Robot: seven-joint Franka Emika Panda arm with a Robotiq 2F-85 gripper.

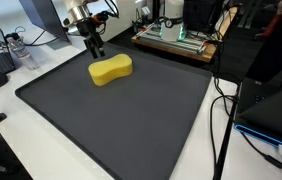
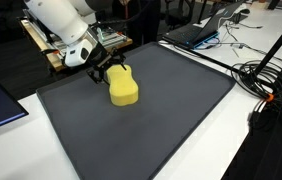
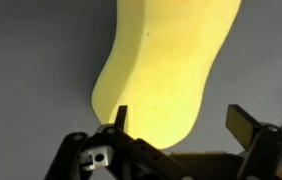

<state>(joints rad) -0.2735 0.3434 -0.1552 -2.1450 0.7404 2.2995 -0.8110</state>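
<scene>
Gripper: the gripper [image 1: 94, 47] hangs low over the far end of the mat, right at one end of the sponge; in both exterior views it points down at it [image 2: 106, 70].
Jaws: wide apart, closed on nothing. In the wrist view the gripper [image 3: 179, 115] straddles the rounded end of the sponge.
Fingers: one of the fingers [image 3: 243, 125] stands off the foam with bare mat showing between. The other overlaps the foam's edge, and I cannot tell whether it touches.
Sponge: a yellow sponge [image 1: 111, 69], waisted like a peanut, lies flat on the mat near its far edge, seen in both exterior views [image 2: 123, 88]. It fills the upper middle of the wrist view [image 3: 166, 70].
Mat: a dark grey mat [image 1: 131, 120] covers most of the white table [image 1: 41, 165], and the sponge is the only thing on it.
Around: black cables [image 2: 266, 85] trail across the table beside the mat, well apart from the sponge.
</scene>
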